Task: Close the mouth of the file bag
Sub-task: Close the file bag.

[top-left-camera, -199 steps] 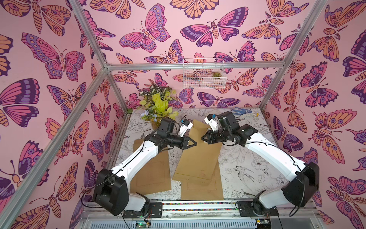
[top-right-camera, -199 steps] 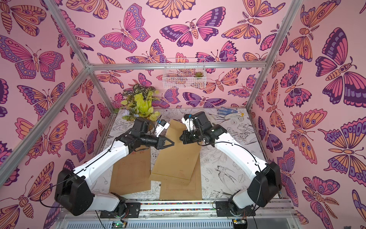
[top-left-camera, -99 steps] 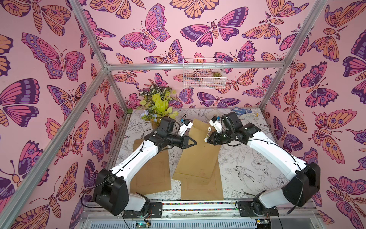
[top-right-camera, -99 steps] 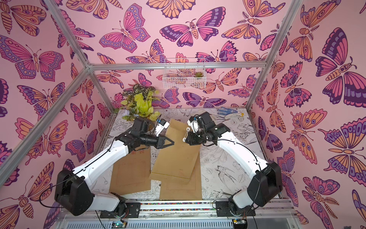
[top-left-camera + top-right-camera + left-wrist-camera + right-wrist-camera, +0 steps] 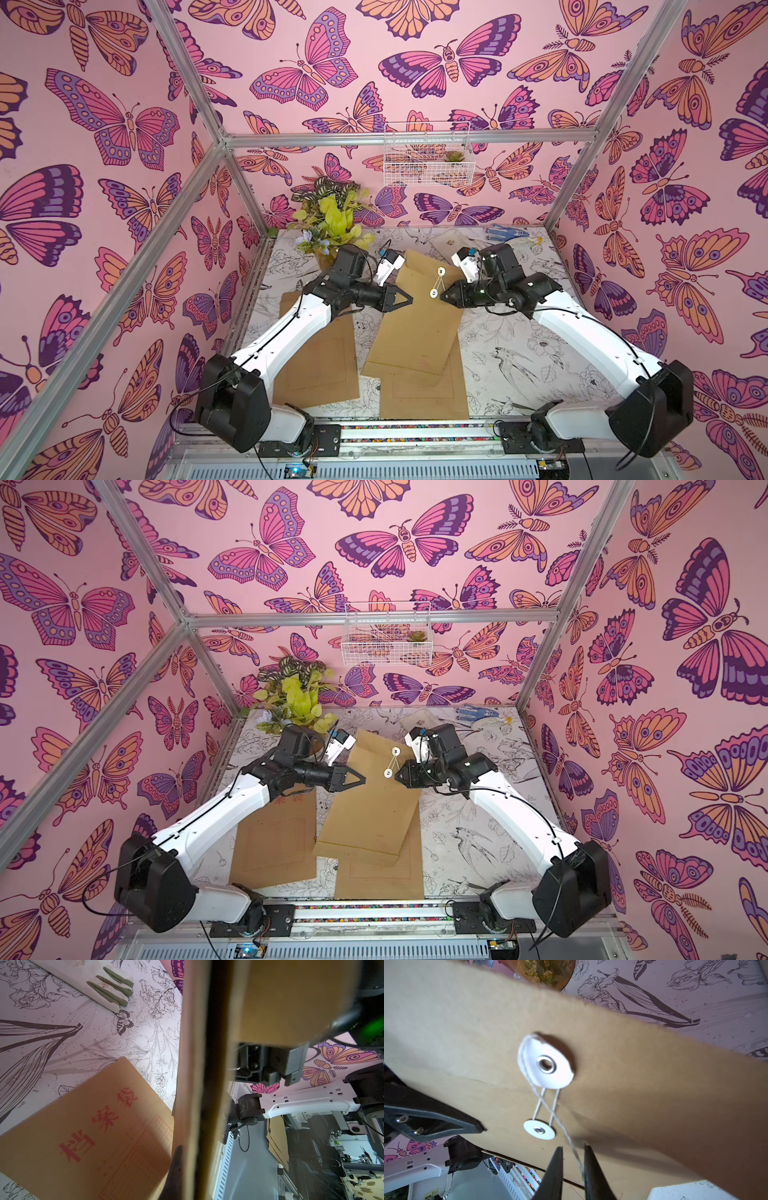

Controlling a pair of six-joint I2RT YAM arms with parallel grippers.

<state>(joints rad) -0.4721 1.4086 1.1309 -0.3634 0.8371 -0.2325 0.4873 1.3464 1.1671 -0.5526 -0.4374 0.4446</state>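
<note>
A second brown file bag (image 5: 320, 365) lies flat on the left of the table (image 5: 519, 361), and the top right view shows red characters and a red grid printed on it (image 5: 93, 1126). Behind it, in the far left corner, stands a leafy plant (image 5: 332, 220).

The left end effector (image 5: 407, 299) is clenched on the left edge of the file bag (image 5: 415, 332), up near its mouth. This bag sits mid-table, slanted, with its mouth toward the back wall. It is plain kraft brown and unprinted on the side facing up. Its near end rests across a third bag (image 5: 424, 399) that lies flat beneath it.

The flap is folded down. An upper white disc (image 5: 440, 271) with a metal eyelet sits on the flap, and a lower white disc (image 5: 433, 294) sits on the body just below. A thin white string (image 5: 435, 283) runs between them in crossing strands. In the right wrist view, two strands join the discs and a third slants off past the lower disc (image 5: 538, 1129).

The right end effector (image 5: 572, 1147) is released, with its dark fingers a little apart just beside the lower disc. The slanting strand passes through the gap, close along one finger. In both top views its tip (image 5: 397, 776) meets the bag's right side.
</note>
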